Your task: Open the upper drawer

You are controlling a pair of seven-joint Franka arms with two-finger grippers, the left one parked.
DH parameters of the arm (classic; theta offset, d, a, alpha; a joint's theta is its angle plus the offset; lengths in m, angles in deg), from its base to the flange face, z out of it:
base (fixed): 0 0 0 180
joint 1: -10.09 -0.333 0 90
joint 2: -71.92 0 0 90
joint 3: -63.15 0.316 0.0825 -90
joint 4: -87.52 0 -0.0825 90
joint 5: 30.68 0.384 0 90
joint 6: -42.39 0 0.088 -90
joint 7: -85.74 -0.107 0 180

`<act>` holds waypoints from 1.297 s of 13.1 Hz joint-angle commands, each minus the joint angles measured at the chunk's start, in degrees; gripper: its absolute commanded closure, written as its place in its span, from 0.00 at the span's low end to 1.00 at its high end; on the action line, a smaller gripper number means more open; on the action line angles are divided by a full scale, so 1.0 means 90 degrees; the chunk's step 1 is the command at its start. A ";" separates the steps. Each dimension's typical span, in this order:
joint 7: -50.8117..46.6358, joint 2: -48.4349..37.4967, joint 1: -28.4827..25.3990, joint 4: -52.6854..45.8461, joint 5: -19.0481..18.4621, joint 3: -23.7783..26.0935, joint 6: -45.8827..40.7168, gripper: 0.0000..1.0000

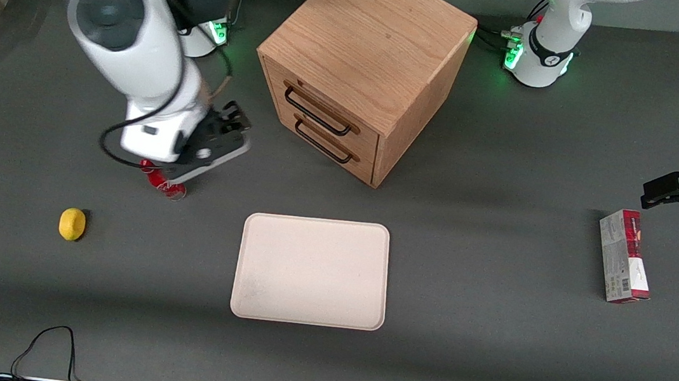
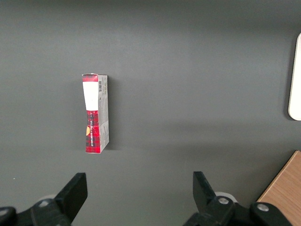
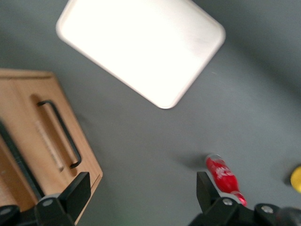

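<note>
The light oak cabinet [image 1: 361, 59] stands at the back middle of the table, its two drawers facing the working arm's end. The upper drawer [image 1: 317, 103] is shut, with its long dark bar handle [image 1: 317, 113] just above the lower drawer's matching handle [image 1: 323, 143]. My right gripper [image 1: 238, 126] hangs high over the table in front of the drawers, a short gap from them, open and empty. In the right wrist view the open gripper [image 3: 141, 193] faces bare table beside the cabinet's lower edge. The lower handle [image 3: 61, 134] shows whole, and the upper handle [image 3: 19, 157] only partly.
A pale tray [image 1: 311, 270] lies nearer the front camera than the cabinet. A red bottle [image 1: 158, 181] lies just under my arm, and a yellow lemon [image 1: 72, 224] lies nearer the camera. A red and white box [image 1: 623, 255] lies toward the parked arm's end.
</note>
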 commanded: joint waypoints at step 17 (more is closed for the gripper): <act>0.1768 -0.0910 -0.1060 0.1748 0.1273 -0.0145 0.0899 0.00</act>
